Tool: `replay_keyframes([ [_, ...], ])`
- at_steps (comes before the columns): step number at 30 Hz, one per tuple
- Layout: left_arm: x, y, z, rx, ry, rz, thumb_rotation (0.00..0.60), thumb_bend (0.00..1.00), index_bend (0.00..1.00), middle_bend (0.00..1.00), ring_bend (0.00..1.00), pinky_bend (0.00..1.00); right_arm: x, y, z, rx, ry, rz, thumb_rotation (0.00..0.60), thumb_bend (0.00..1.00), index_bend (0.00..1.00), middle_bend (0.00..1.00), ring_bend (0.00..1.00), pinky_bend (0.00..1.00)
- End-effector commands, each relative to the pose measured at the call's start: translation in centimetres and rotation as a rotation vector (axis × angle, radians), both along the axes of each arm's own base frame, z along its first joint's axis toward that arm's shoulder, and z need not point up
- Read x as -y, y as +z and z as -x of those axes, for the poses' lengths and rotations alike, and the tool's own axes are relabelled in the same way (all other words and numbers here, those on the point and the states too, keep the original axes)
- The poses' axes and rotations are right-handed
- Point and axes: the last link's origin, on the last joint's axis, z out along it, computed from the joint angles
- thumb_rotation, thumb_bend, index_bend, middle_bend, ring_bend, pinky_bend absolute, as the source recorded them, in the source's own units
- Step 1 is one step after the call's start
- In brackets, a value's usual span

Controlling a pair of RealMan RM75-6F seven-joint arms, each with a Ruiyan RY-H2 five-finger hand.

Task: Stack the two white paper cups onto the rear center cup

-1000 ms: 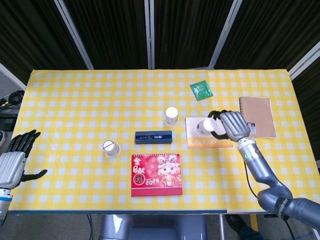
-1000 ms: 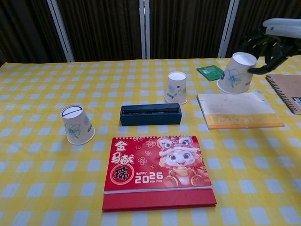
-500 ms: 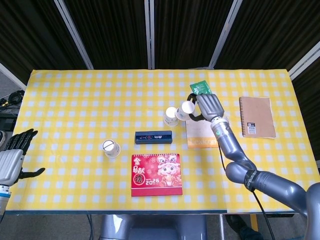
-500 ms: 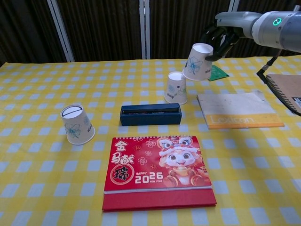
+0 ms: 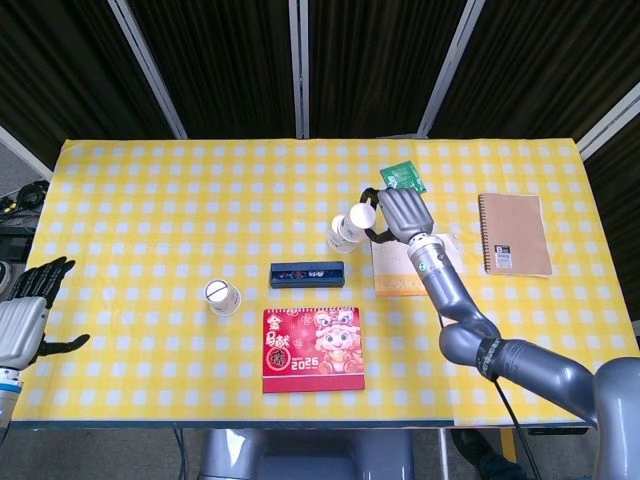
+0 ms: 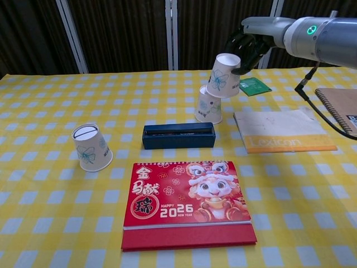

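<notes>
My right hand [image 5: 398, 213] [image 6: 248, 47] holds a white paper cup [image 6: 223, 75] [image 5: 360, 216] upside down and tilted, just above and to the right of the rear center cup [image 6: 207, 107] [image 5: 341, 237]. The held cup's lower rim overlaps the standing cup's top; I cannot tell if they touch. Another upside-down white cup [image 5: 222, 297] [image 6: 91, 147] stands at the left of the table. My left hand [image 5: 30, 318] hangs off the table's left edge, fingers spread, holding nothing.
A dark blue box [image 6: 178, 135] lies in front of the rear cup. A red 2026 calendar [image 6: 187, 203] sits near the front edge. A white and orange book [image 6: 281, 130], a green packet [image 6: 252, 86] and a brown notebook [image 5: 514, 234] lie to the right.
My right hand carried the cup leftward from above the white and orange book to just above the rear center cup. The left hand has barely moved.
</notes>
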Motion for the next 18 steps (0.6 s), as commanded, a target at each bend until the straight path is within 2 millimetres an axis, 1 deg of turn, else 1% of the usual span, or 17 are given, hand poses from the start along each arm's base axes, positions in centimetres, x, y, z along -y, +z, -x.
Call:
replay_keyframes([
  [1,0.0,0.1,0.1,-0.001,0.002,-0.005,0.600,0.00,0.00,0.00,0.00,0.00,0.2,-0.3,-0.5,0.001,0.011,0.009,0.600,0.29,0.48,0.49,0.40,0.47],
  [5,0.0,0.1,0.1,0.000,0.006,-0.005,0.600,0.00,0.00,0.00,0.00,0.00,0.5,-0.5,-1.0,-0.005,0.023,0.024,0.600,0.29,0.48,0.49,0.40,0.47],
  [9,-0.1,0.2,0.2,0.000,0.007,-0.006,0.600,0.00,0.00,0.00,0.00,0.00,0.8,-0.7,-1.1,-0.022,0.021,0.025,0.600,0.29,0.48,0.49,0.40,0.47],
  [12,-0.2,0.2,0.3,-0.001,0.011,-0.008,0.600,0.00,0.00,0.00,0.00,0.00,0.9,-1.2,-1.3,-0.037,0.023,0.002,0.600,0.29,0.48,0.49,0.40,0.47],
  [15,-0.2,0.3,0.3,0.000,0.014,-0.009,0.600,0.00,0.00,0.00,0.00,0.00,0.9,-1.1,-1.5,-0.048,0.033,-0.009,0.600,0.29,0.48,0.49,0.40,0.47],
  [18,-0.2,0.3,0.4,0.001,0.016,-0.011,0.600,0.00,0.00,0.00,0.00,0.00,0.9,-1.1,-1.7,-0.067,0.042,-0.013,0.600,0.29,0.45,0.46,0.40,0.47],
])
